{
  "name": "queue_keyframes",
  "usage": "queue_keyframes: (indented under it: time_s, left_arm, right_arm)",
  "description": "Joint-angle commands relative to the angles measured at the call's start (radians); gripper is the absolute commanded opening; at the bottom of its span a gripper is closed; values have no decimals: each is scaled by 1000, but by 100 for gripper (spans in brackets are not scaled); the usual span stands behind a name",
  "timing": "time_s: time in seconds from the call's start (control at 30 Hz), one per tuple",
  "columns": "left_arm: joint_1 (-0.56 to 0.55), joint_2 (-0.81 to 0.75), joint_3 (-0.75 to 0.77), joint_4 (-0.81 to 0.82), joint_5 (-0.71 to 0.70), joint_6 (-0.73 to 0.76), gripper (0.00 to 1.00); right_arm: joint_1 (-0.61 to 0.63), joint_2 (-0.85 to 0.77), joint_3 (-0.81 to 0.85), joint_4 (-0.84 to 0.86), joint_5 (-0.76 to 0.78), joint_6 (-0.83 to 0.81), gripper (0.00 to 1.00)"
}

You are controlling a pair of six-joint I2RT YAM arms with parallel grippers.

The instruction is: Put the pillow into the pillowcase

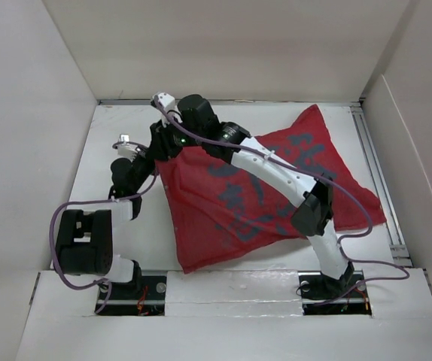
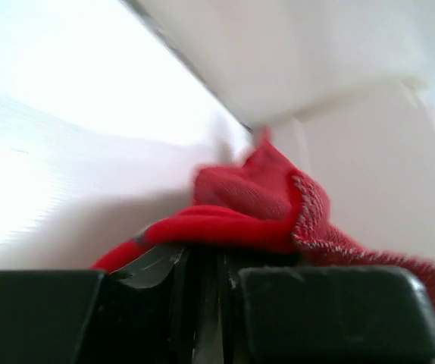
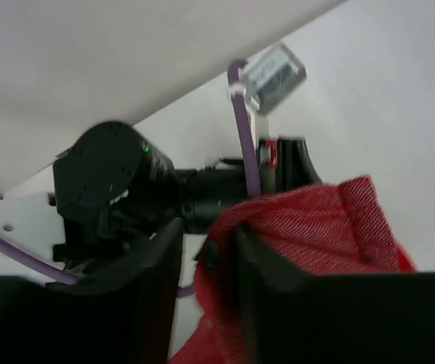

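Note:
The red pillowcase point(image 1: 261, 195) lies across the table with its duller side and grey-blue marks up, and it looks bulged. No white pillow shows in any view. My left gripper point(image 1: 154, 162) is at the case's far-left corner, shut on a fold of the red fabric point(image 2: 255, 197); its jaws stand together point(image 2: 217, 262). My right gripper point(image 1: 174, 144) is at the same corner, close beside the left one. Its jaws stand apart point(image 3: 202, 243), and the red cloth point(image 3: 316, 227) is draped over one finger.
White walls enclose the table on the left, back and right. A metal rail point(image 1: 374, 173) runs along the right side. Purple cables point(image 1: 351, 195) loop from both arms. My left arm's black wrist point(image 3: 104, 174) sits right in front of my right gripper.

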Motion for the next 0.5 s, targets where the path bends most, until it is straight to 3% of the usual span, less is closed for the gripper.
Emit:
queue_keyframes:
  time_s: [0.0, 0.03, 0.1, 0.13, 0.23, 0.3, 0.4, 0.47]
  left_arm:
    - [11, -45, 127, -386, -260, 149, 9]
    - [11, -55, 184, -462, -303, 168, 8]
    - [11, -71, 242, -615, -404, 177, 8]
    - [11, -85, 306, -780, -500, 177, 8]
    - [11, -121, 374, -1023, -675, 157, 11]
    - [11, -150, 384, -1093, -746, 148, 17]
    - [11, -219, 359, -1162, -799, 134, 44]
    - [11, -281, 332, -1144, -708, 180, 61]
  right_arm:
    - [15, -87, -69, -19, 110, -29, 43]
    - [34, -109, -107, -19, 110, -45, 58]
    - [64, -184, -202, -8, 140, -103, 100]
    - [93, -216, -232, -8, 192, -118, 100]
    - [112, -383, -386, 26, 251, -143, 100]
    - [112, -533, -536, 38, 374, -143, 100]
    - [103, -674, -734, 38, 664, -76, 100]
    - [68, -800, -833, 15, 773, 42, 100]
